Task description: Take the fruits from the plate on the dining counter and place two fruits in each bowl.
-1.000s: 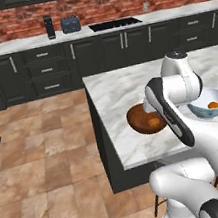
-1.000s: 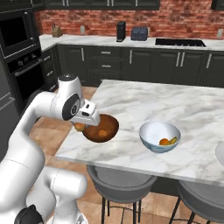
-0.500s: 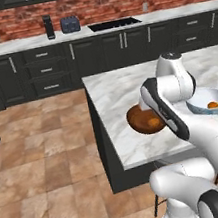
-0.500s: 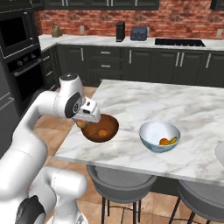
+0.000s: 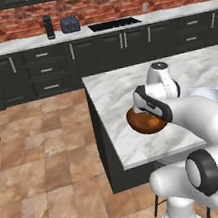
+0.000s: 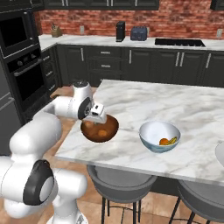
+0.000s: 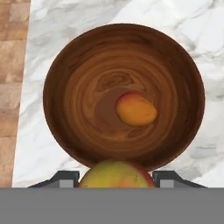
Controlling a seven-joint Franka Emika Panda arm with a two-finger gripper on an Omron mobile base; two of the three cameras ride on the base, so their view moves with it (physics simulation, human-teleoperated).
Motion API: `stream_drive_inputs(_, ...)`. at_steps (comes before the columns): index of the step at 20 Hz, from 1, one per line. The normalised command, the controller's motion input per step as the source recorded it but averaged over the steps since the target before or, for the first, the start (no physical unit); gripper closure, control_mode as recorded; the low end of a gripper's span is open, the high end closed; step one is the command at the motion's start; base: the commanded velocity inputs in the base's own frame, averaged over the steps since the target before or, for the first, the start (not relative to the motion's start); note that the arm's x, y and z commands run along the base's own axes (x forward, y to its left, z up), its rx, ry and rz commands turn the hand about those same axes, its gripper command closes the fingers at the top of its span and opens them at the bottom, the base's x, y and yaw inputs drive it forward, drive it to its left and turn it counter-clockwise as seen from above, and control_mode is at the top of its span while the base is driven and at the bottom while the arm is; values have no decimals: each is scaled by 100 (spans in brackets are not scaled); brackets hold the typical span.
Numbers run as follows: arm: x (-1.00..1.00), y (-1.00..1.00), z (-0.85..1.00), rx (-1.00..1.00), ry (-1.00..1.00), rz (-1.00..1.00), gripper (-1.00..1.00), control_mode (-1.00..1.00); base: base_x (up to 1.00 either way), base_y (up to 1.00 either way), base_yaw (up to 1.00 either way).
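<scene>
Hand view: the tool (image 7: 116, 175) hangs directly above the dark wood bowl (image 7: 124, 95), clasping a yellow-green, red-blushed fruit (image 7: 115, 174) between its two dark tips at the bottom edge. A 2nd fruit, orange w/ a red top (image 7: 135, 109), lies loose on the bowl's floor, just right of centre, well apart from the held one.

Right base view: the wood bowl (image 6: 99, 129) sits near the left edge of the white marble counter (image 6: 175, 107), w/ an orange fruit (image 6: 103, 132) inside; the white arm reaches over the bowl's near-left rim. To its right, apart, stands the white-and-blue bowl (image 6: 159, 136) holding orange and yellowish fruit (image 6: 168, 141). A pale plate rim (image 6: 219, 153) peeks in at the far right edge.

Room: terracotta floor tiles, dark cabinets, red brick wall, light back counter w/ toaster (image 6: 139, 33) and black cooktop; grey stools tucked under the near counter edge.
</scene>
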Motion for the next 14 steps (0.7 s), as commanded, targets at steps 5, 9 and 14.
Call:
stream_drive_inputs(5,34,-7,-53,0,0,0,100,-100,0,0,0)
stream_drive_inputs(9,19,-1,-44,0,2,0,100,-100,0,0,0)
stream_drive_inputs(14,11,0,-11,0,2,0,100,-100,0,0,0)
